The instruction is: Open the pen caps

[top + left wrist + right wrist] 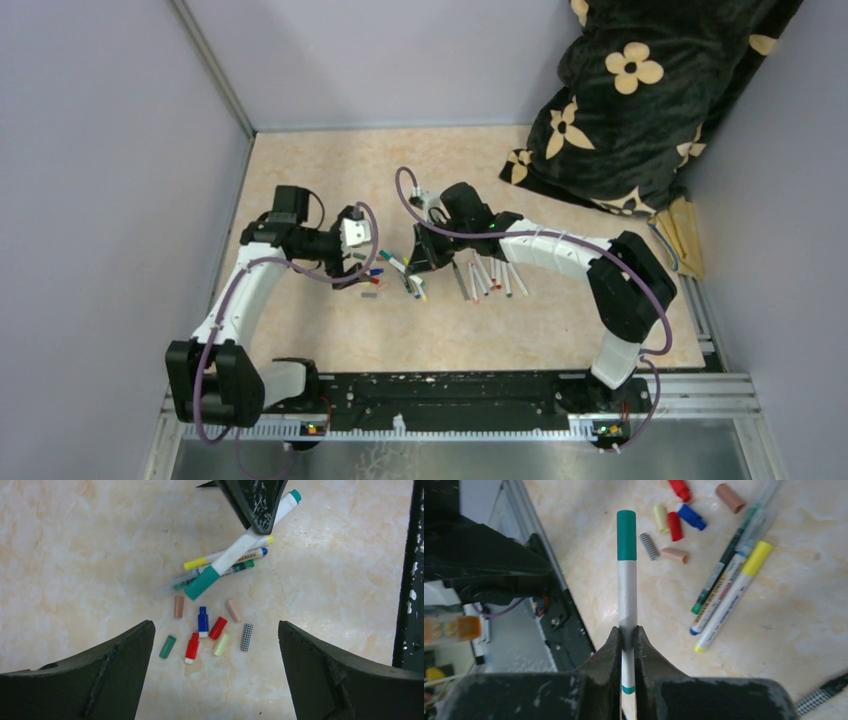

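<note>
Beige marbled tabletop (300,330), with a black flowered blanket (640,90) heaped at the far right corner. Left gripper (212,630) spread wide, gripping nothing, hanging over the loose caps (218,628). Right gripper (626,632) pinched shut on a pen (626,595), near the table's middle and just right of the left gripper.

White barrel, long teal cap (626,535) still fitted on the far end, thin teal band down by the jaws. Long axis crosswise to the fingers, cap end leading, aimed toward the left arm. From the left wrist, slanted, cap end low and left, crossing over three pens (225,562) lying close together, marked yellow, blue and green. More pens (495,277) fanned out on the table to the right of those.

Smallest of all, the loose caps: scattered close together just below the teal cap in the left wrist view, in red, blue, green, pale yellow and tan, one checked black and white.
</note>
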Tool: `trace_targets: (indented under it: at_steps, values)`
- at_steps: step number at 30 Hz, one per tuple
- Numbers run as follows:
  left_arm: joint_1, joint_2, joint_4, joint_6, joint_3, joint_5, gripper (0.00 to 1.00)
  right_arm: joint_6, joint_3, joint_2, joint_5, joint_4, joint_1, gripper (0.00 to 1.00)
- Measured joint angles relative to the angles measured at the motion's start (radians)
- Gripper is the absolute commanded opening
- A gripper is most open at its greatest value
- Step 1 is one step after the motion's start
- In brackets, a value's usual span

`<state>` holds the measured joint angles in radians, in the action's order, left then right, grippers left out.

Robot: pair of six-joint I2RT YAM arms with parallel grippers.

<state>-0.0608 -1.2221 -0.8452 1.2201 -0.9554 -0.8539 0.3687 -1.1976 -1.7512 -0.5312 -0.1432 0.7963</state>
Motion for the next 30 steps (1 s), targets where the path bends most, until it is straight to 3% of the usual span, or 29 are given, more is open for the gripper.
trace_targets:
  at_steps: [7, 20, 24, 26, 30]
  values:
    - [-0.122, 0.029, 0.015, 0.054, 0.037, 0.056, 0.95, 0.031, -0.006, -0.004, -0.192, -0.003, 0.0, 0.0]
    - [-0.198, 0.063, 0.017, 0.126, 0.069, 0.125, 0.3, 0.09, -0.035, -0.05, -0.317, 0.006, 0.0, 0.0]
    - [-0.214, 0.063, -0.002, 0.139, 0.072, 0.163, 0.14, 0.105, -0.041, -0.069, -0.327, 0.015, -0.003, 0.26]
    - [-0.222, 0.063, -0.027, 0.143, 0.079, 0.174, 0.12, 0.119, -0.04, -0.072, -0.322, 0.034, -0.011, 0.36]
    - [-0.237, 0.063, -0.013, 0.139, 0.079, 0.181, 0.08, 0.16, -0.04, -0.08, -0.338, 0.088, -0.001, 0.41]
